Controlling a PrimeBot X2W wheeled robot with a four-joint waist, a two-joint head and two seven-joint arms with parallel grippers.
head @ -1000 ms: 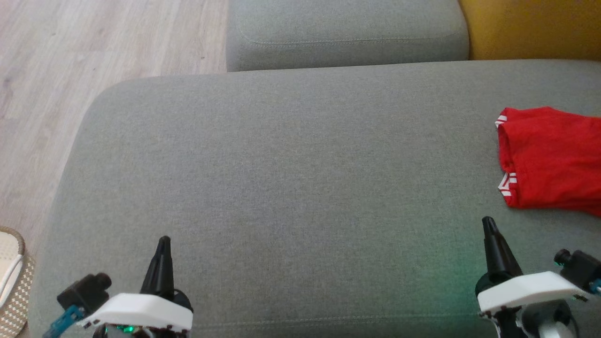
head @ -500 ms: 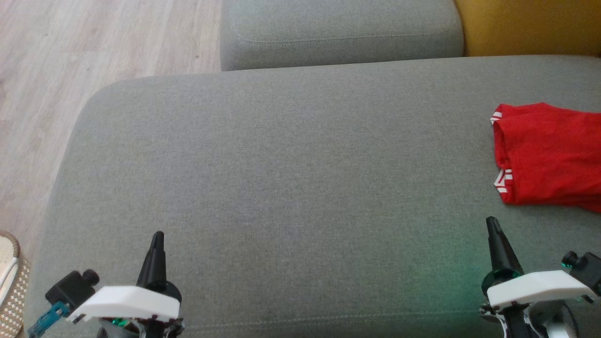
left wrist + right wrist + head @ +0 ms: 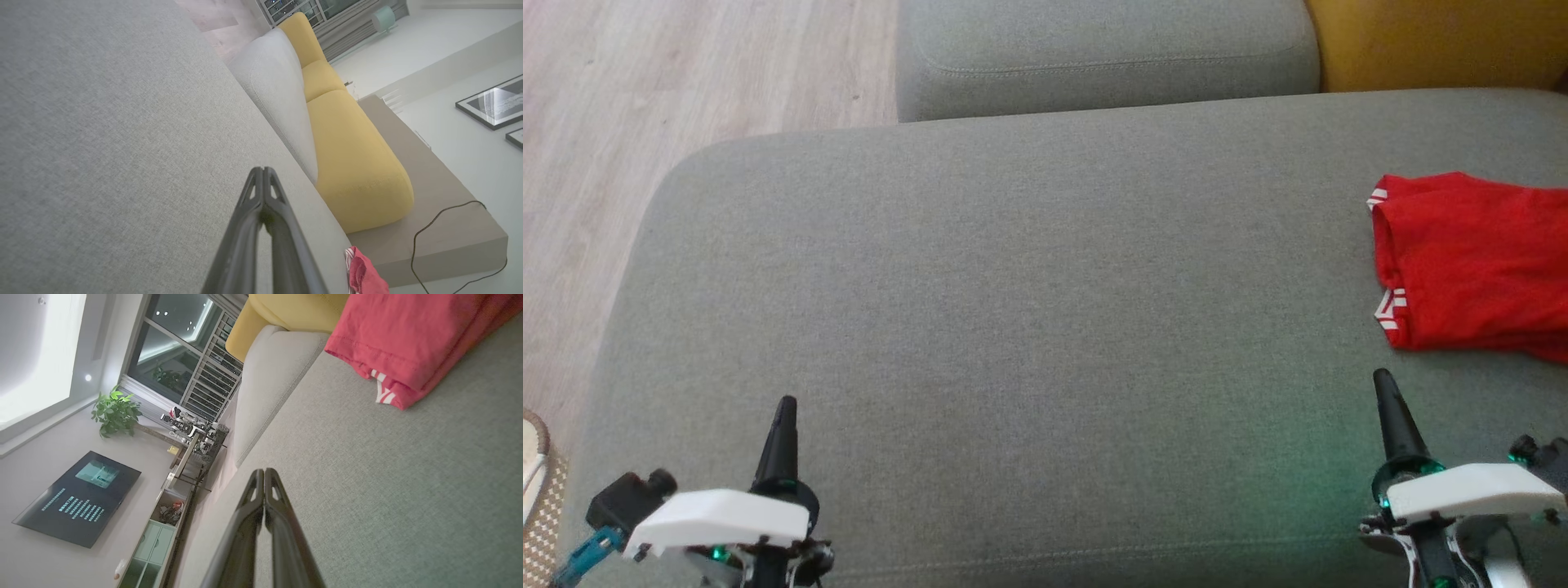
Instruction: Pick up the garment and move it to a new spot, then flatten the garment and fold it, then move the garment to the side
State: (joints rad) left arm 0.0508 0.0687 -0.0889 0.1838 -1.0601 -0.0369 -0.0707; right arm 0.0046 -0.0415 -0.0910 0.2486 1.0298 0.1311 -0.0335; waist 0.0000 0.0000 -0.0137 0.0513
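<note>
— Red garment (image 3: pixel 1470 261): where's it lie rel. to us?
— Far right of the grey seat cushion (image 3: pixel 1029 310), ahead of our right gripper (image 3: pixel 1383 380) & to its right. Near but not touching, w/ bare fabric btwn the tip and the near hem. Its right part runs out of the head view, so we can't give the full extent.
— Long axis?
— What we see runs approx. left-right across the seat. The white-striped trim (image 3: pixel 1387 309) is on the end facing the seat's middle. It looks doubled over, layers stacked at that end.
— Which arm's nearer?
— Right, clearly. Our left gripper (image 3: pixel 786 406) is at the seat's other end, well apart from the cloth, most of the cushion btwn them.
— Hands?
— Both pinched together, fingers meeting at the tips, nothing in them. Both are well above the cushion's near part, pointing fwd. They don't touch it.
— So next?
— We judge any reach goes to the right arm, fwd & rightward toward the striped end. The jaws must part first. The left arm would prob. need us to turn at the waist. Risk: we nip only the top layer & the fold drags apart.
— Stage of task?
— Can't say for sure. It sits at the side & looks folded, so prob. late.
</note>
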